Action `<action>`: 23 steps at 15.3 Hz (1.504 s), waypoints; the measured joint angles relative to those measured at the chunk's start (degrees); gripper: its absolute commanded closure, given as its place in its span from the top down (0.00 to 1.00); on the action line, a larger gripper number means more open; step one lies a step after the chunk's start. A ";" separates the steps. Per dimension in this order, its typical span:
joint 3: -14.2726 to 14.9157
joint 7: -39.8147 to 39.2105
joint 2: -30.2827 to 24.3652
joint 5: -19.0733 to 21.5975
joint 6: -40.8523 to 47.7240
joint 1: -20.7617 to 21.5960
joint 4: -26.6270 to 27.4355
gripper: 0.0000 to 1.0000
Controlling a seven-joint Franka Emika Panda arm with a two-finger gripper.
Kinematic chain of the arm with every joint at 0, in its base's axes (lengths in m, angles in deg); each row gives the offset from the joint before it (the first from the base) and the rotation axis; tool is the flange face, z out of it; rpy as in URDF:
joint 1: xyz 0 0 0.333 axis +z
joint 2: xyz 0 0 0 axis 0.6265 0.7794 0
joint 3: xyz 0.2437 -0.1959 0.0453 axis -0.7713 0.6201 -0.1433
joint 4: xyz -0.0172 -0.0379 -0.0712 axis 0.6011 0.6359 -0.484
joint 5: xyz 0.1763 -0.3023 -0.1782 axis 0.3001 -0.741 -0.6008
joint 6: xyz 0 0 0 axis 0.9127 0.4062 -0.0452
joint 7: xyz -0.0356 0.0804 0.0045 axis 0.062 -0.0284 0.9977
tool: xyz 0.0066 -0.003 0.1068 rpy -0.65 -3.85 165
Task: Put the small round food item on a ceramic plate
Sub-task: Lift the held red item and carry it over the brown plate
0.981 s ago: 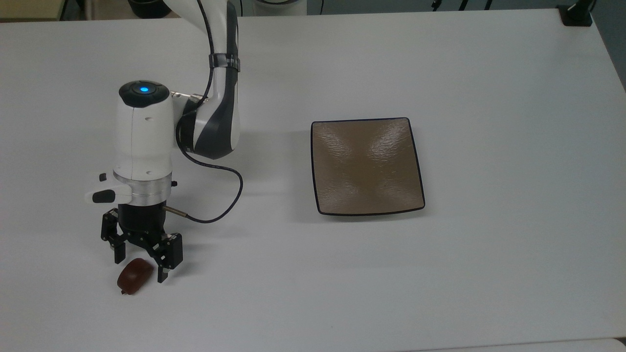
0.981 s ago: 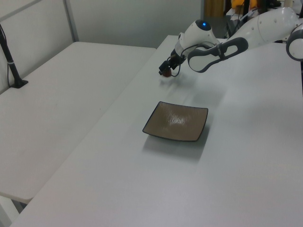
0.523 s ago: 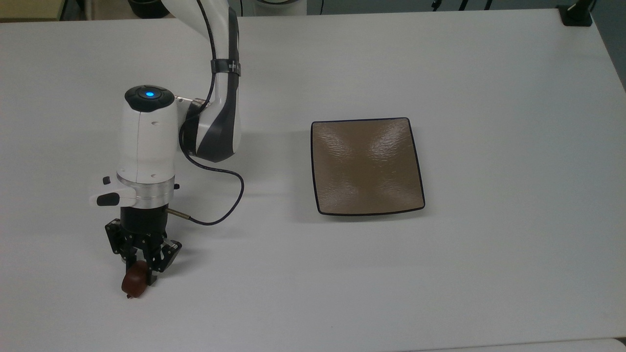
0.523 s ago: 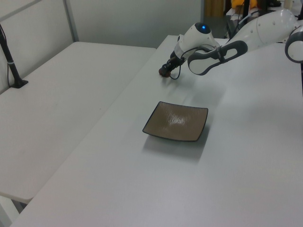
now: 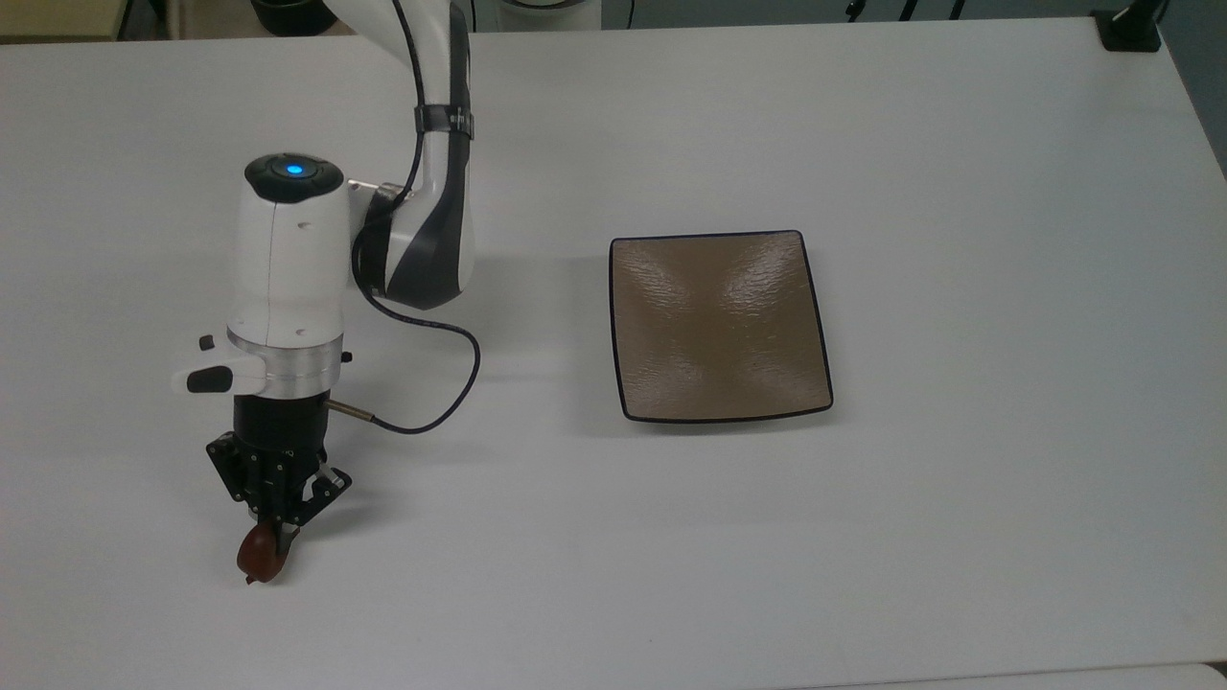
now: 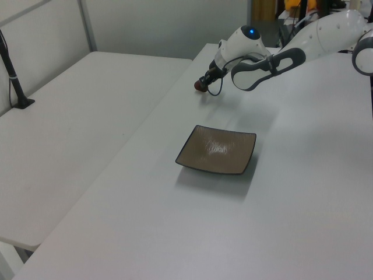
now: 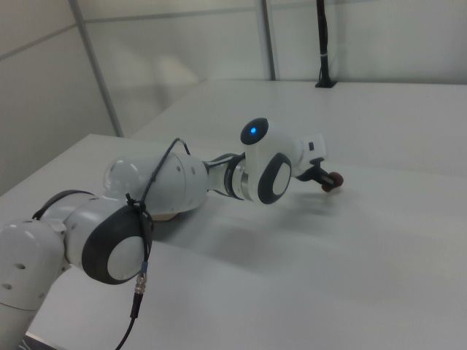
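Observation:
The small round food item point(image 5: 257, 556) is a glossy reddish-brown lump near the top view's lower left, and my gripper point(image 5: 268, 539) is shut on it. In the left view the item point(image 6: 200, 86) sits at the gripper's tip, slightly above the table near its far edge. It shows as a small red lump point(image 7: 335, 180) in the right view, at the end of the arm. The ceramic plate point(image 5: 720, 326) is a square tan-brown dish with a dark rim, bare, well to the top view's right of the gripper. The plate point(image 6: 217, 149) lies nearer the camera in the left view.
The white table point(image 5: 1007, 240) stretches wide around the plate. A black cable point(image 5: 451, 383) loops from the wrist toward the plate's side. A second white table point(image 6: 76, 111) with a black post point(image 6: 14, 81) stands on the left view's left.
The fingers closed from wide open around the food item to shut on it. The item shifted slightly and now hangs at the fingertips, a little raised in the left view.

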 measured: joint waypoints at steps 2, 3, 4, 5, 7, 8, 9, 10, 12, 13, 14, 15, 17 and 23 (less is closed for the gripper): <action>-0.01 0.06 -3.17 0.01 1.27 0.60 2.55 0.00; -0.02 0.12 -5.10 0.02 3.50 0.92 3.87 0.00; -0.18 0.16 -7.13 0.08 6.46 1.24 4.92 0.00; -0.61 0.23 -9.09 0.27 9.70 1.46 5.64 0.00; -1.82 0.27 -12.87 0.72 16.89 1.91 6.53 0.00; -2.68 0.27 -14.62 0.84 20.61 2.05 7.00 0.00; -3.59 0.30 -16.15 0.95 23.92 2.21 7.45 0.00; -4.45 0.39 -17.52 1.39 26.87 2.46 7.89 0.00; -5.74 0.41 -19.94 2.57 31.66 3.10 9.15 0.00; -6.23 0.41 -21.26 2.86 33.04 3.56 10.29 0.00; -6.65 0.41 -22.73 3.14 33.75 4.14 11.86 0.00; -7.01 0.41 -24.48 3.99 34.00 4.90 13.88 0.00; -8.01 0.42 -28.55 5.63 34.05 6.75 18.65 0.00; -12.39 2.48 -35.51 8.52 34.09 12.00 28.18 0.14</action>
